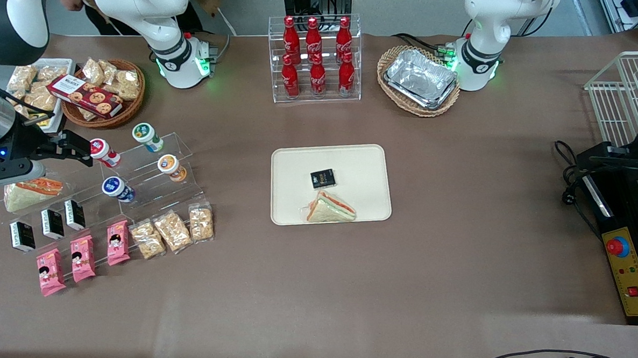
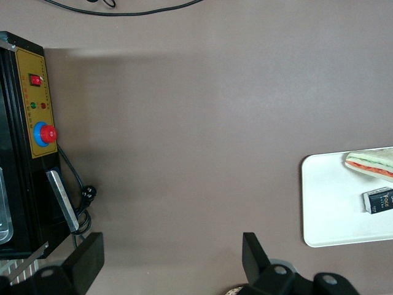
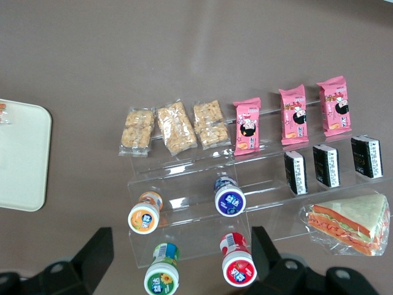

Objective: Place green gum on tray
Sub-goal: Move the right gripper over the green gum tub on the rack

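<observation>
1. Three pink snack packets [image 1: 82, 257] on the lowest step of the clear acrylic stepped stand [image 1: 135, 192], nearest the front camera, at the working arm's end of the brown surface [image 1: 455, 271].
2. Three clear bags of beige crackers [image 1: 172, 230] beside the pink packets on the same step.
3. Three small black boxes [image 1: 48, 225] one step up; plastic-wrapped triangular sandwich [image 1: 30, 192] just beside them on the stand.
4. Blue-lidded white bottle [image 1: 117, 188] on a middle step, lying tilted.
5. Orange-lidded white bottle [image 1: 171, 167] on the same step and red-lidded white bottle [image 1: 103, 152] on the step above.
6. Small white green-lidded gum bottle [image 1: 147, 136] on the top step of the stand, tilted, farther from the camera than the orange one, well apart from the tray; same bottle in wrist view [image 3: 163, 278].
7. Black two-finger gripper [image 1: 75, 148] hovering near the red-lidded bottle, nearer the working arm's end than the green gum; fingers [image 3: 98, 252] spread apart, nothing between them.
8. Large flat cream-beige tray [image 1: 362, 165] mid-surface, holding a small black box [image 1: 323, 178] and a second wrapped sandwich [image 1: 329, 208] nearer the camera.
9. Wicker basket with snack bags and a red cookie box [image 1: 85, 95] farther back, at the working arm's end.
10. Clear rack of red cola bottles [image 1: 314, 58] farthest, next to a wicker basket of silver foil trays [image 1: 421, 78].
</observation>
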